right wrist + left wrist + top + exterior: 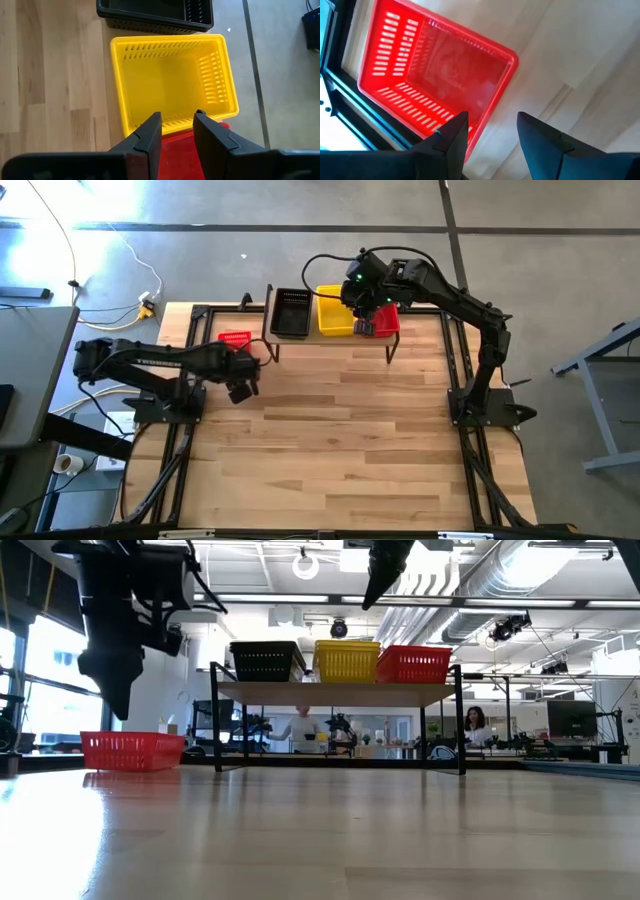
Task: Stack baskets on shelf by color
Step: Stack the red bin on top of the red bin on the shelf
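On the shelf (340, 693) a black basket (266, 661), a yellow basket (347, 660) and a red basket (412, 664) stand side by side on their bottoms. Another red basket (235, 340) sits on the table left of the shelf, partly under my left arm. My left gripper (492, 140) hangs open above the table just beside this basket's (440, 80) rim, its fingers pointing steeply down. My right gripper (177, 132) hovers open high over the shelf, above where the yellow basket (170, 80) and the red basket (175, 147) meet.
The table's black metal frame (365, 115) runs close along the loose red basket's far side. Bare wooden tabletop (350, 430) stretches in front of the shelf. People and desks show in the room behind the table (300, 725).
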Robot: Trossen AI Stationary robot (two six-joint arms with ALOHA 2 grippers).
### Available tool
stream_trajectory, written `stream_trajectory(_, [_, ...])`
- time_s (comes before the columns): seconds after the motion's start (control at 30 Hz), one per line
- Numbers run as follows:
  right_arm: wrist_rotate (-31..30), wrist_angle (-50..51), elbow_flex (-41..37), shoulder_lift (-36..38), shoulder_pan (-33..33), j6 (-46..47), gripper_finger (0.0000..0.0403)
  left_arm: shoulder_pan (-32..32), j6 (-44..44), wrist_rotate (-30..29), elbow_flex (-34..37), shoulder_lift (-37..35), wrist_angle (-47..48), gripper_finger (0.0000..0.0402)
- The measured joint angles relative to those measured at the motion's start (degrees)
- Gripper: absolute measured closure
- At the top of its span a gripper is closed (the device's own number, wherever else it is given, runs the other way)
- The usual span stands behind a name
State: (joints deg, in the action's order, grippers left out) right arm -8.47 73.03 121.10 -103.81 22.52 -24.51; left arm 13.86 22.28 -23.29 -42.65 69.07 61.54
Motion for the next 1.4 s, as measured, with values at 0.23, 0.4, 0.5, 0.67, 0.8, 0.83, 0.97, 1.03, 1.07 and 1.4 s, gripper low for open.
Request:
stream_trajectory(0.23, [-0.02,0.00,-0.02,0.00,0.00,0.07,0.0304,2.31,0.01,-0.03,0.00,5.19,0.05,0.0243])
stream_trajectory(0.4, [-0.02,0.01,-0.02,0.00,0.00,0.14,0.0304,3.11,0.01,-0.04,0.00,9.53,0.11,0.0243])
stream_trajectory(0.5, [-0.02,0.01,-0.02,-0.01,0.00,0.15,0.0304,3.11,0.00,0.31,0.00,11.17,0.10,0.0243])
stream_trajectory(0.67, [-0.04,0.02,-0.02,-0.02,0.00,0.17,0.0304,3.11,-0.30,0.61,0.00,12.21,-0.08,0.0272])
stream_trajectory(0.8, [-0.07,0.02,-0.02,-0.02,-0.02,0.17,0.0304,3.11,-0.43,1.00,0.00,12.27,-0.25,0.0323])
stream_trajectory(0.83, [-0.05,0.02,-0.02,-0.02,0.00,0.15,0.0304,3.11,-0.64,1.38,0.00,12.27,-0.34,0.0338])
stream_trajectory(0.97, [-0.07,0.02,-0.02,-0.02,0.00,0.09,0.0304,3.08,-1.90,3.03,0.00,12.27,-1.14,0.0390])
stream_trajectory(1.03, [-0.07,0.02,-0.02,-0.02,0.00,0.09,0.0304,2.98,-2.08,2.97,-0.02,12.27,-1.23,0.0392])
stream_trajectory(1.07, [-0.07,0.02,-0.02,-0.02,-0.02,0.07,0.0304,2.98,-2.14,3.16,-0.02,12.27,-1.21,0.0389])
stream_trajectory(1.4, [-0.02,0.04,-0.02,-0.02,0.00,1.88,0.0304,-0.60,-0.76,4.90,-3.88,12.25,2.28,0.0396])
